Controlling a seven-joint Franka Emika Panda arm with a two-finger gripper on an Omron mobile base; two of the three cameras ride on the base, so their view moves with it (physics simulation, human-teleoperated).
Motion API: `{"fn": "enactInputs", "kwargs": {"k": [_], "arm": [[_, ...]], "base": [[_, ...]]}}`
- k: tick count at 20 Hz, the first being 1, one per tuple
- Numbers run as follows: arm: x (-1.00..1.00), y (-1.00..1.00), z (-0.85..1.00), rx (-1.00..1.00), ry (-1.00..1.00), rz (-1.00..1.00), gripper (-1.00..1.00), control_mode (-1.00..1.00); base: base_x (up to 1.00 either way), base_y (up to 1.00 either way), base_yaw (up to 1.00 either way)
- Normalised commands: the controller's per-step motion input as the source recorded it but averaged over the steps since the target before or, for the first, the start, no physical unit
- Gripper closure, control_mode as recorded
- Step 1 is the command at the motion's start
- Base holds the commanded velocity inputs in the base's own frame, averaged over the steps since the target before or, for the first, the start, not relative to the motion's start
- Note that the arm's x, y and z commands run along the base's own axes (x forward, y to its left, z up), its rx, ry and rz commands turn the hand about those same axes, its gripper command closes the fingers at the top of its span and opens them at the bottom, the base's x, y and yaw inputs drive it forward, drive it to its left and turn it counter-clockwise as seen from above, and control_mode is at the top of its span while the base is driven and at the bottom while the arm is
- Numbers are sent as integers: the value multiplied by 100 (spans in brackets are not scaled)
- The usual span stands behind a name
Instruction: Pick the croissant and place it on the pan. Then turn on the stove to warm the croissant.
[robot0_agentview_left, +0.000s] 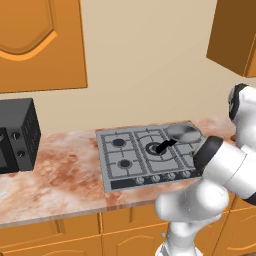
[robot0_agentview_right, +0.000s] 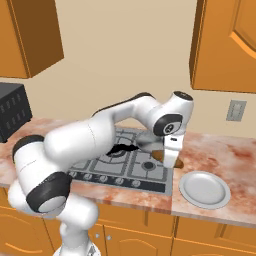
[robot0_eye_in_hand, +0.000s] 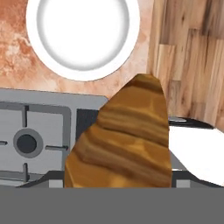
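1. Croissant (robot0_eye_in_hand: 122, 140), golden brown with darker bands, sits right against the hand camera, directly ahead of the end effector (robot0_agentview_right: 171, 159). In the right base view a brown edge of it shows at the tips of the end effector, just above the worktop (robot0_agentview_right: 225, 155).

2. The end effector hangs from the white arm at the right-hand edge of the stove (robot0_agentview_right: 125, 165), pointing down. Its jaws stand wide, and the croissant seems to sit between them, so my reading is that it is gripped. The contact itself is hidden, so this is a judgement.

3. The pan (robot0_agentview_left: 184, 133), small, grey and round with a black handle, rests on the stove at a back burner. It sits just behind the end effector and toward the stove side, and it looks empty.

4. A white plate (robot0_agentview_right: 205, 189) lies on the worktop below and beside the end effector, on the side away from the stove. It is also empty.

5. The row of knobs (robot0_agentview_left: 156, 178) runs along the stove's front strip, on the near side of the end effector. No flame is visible at any burner.

6. Progress, as I judge it: the pick appears done. Placing the croissant in the pan is left. Turning a knob to light the burner under the pan is also left.
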Motion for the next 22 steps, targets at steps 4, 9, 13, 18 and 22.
{"fn": "enactInputs", "kwargs": {"k": [4, 9, 13, 18, 22], "arm": [[0, 79, 9, -3, -2, 0, 100, -100], [0, 66, 12, -2, 0, 0, 100, -100], [0, 49, 18, 0, 1, 5, 100, -100], [11, 38, 14, 0, 7, 13, 100, -100], [24, 31, 4, 0, 11, 16, 100, -100]], "base": [[0, 0, 0], [0, 0, 0], [0, 0, 0], [0, 0, 0], [0, 0, 0]]}}
